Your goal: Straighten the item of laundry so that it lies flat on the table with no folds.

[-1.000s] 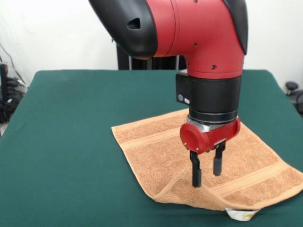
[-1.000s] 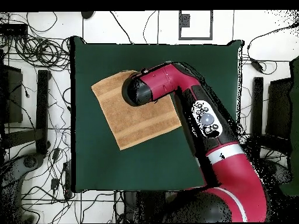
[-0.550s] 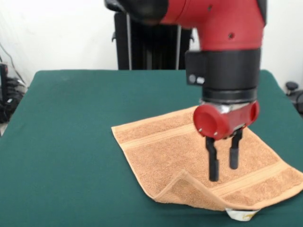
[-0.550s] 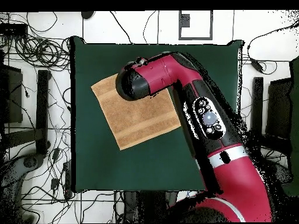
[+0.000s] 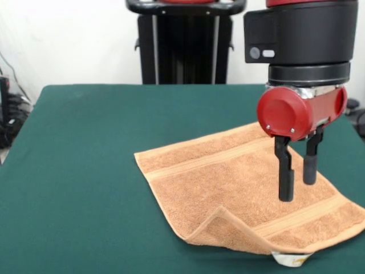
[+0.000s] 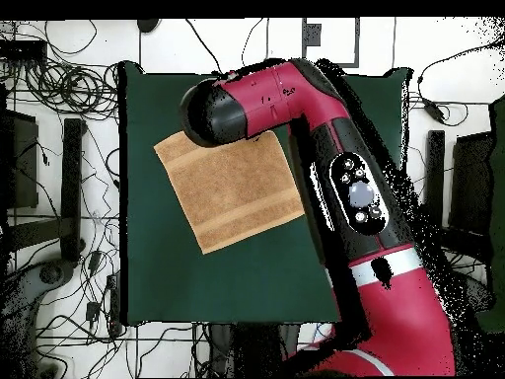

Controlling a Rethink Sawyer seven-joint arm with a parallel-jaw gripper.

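Front view: the orange-tan towel (image 5: 245, 188) lies mostly flat, lower edge apparently folded up; the gripper (image 5: 296, 180) hangs parted, empty.

White floor (image 6: 247, 39) surrounds the work surface. Tangled black cables (image 6: 49, 74) lie at one side in the overhead view, with dark upright stands (image 6: 71, 188) beside them. A black pedestal frame (image 5: 185, 43) stands against a white wall (image 5: 68, 40).

The towel (image 5: 245, 188) lies on the table (image 5: 80, 171) (front corner folded over), fingers (image 5: 285, 180) above it.
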